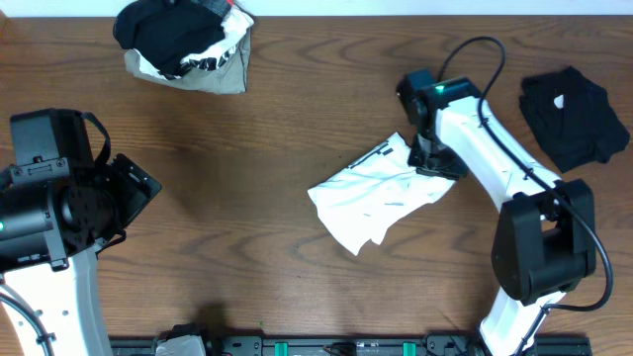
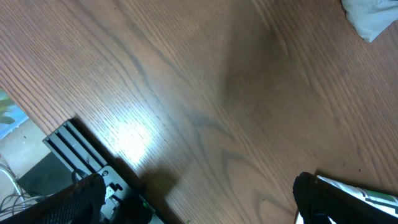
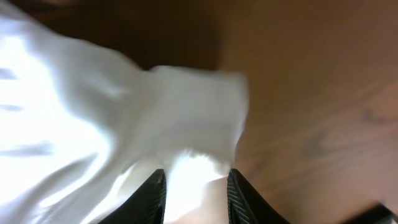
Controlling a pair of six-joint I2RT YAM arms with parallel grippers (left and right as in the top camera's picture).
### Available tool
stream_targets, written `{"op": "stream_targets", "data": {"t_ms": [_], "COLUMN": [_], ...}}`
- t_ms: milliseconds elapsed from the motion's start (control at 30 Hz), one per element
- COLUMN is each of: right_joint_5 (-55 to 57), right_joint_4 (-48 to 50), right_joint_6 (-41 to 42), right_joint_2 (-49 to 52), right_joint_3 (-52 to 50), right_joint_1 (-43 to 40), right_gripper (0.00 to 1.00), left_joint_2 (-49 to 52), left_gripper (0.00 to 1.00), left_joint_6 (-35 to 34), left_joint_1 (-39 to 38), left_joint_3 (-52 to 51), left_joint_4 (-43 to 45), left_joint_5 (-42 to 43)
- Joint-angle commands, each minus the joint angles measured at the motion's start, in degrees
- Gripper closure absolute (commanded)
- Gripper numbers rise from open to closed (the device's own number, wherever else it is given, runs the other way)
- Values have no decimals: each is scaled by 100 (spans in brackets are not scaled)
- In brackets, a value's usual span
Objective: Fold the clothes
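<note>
A white garment point(image 1: 376, 193) lies crumpled and partly spread at the table's middle right. My right gripper point(image 1: 432, 158) is above its right edge. In the right wrist view the white cloth point(image 3: 124, 106) fills the left side and a fold of it point(image 3: 196, 180) sits below the two black fingers, which are part open. My left gripper point(image 1: 134, 193) is open and empty over bare wood at the far left, well away from the garment. Its fingers point(image 2: 199, 199) are spread wide above the table.
A pile of black, white and grey clothes point(image 1: 183, 44) sits at the back left. A folded black garment point(image 1: 574, 119) lies at the back right. A black rail point(image 1: 297, 346) runs along the front edge. A corner of pale cloth point(image 2: 373, 18) shows in the left wrist view.
</note>
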Motion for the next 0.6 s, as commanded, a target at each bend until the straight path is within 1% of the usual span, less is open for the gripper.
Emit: {"op": "stream_targets", "data": {"t_ms": [0, 100, 200, 300, 367, 433, 467, 567], "right_joint_5": [17, -9, -503, -1193, -1871, -2643, -2879, -2983], "right_joint_4": [-330, -627, -575, -286, -35, 138, 144, 63], "right_joint_6": [133, 140, 42, -402, -981, -1552, -1714, -1598], "right_joint_2": [-116, -120, -208, -446, -658, -820, -861, -866], "right_joint_3": [76, 76, 76, 76, 76, 76, 76, 33], "right_joint_1": [-144, -142, -140, -133, -85, 0, 55, 341], "right_gripper": [65, 62, 62, 61, 60, 57, 57, 56], "left_joint_2": [17, 17, 17, 17, 17, 17, 17, 17], "left_gripper": [2, 2, 2, 2, 2, 2, 2, 2], "left_joint_6": [98, 98, 98, 101, 101, 101, 101, 98], "left_joint_1": [35, 35, 35, 35, 35, 35, 35, 35], "left_joint_3": [-35, -35, -35, -35, -35, -35, -35, -35], "left_joint_4": [-7, -7, -7, -9, -11, -9, -9, -7], "left_joint_5": [-92, -92, -92, -92, -92, -92, -92, -92]}}
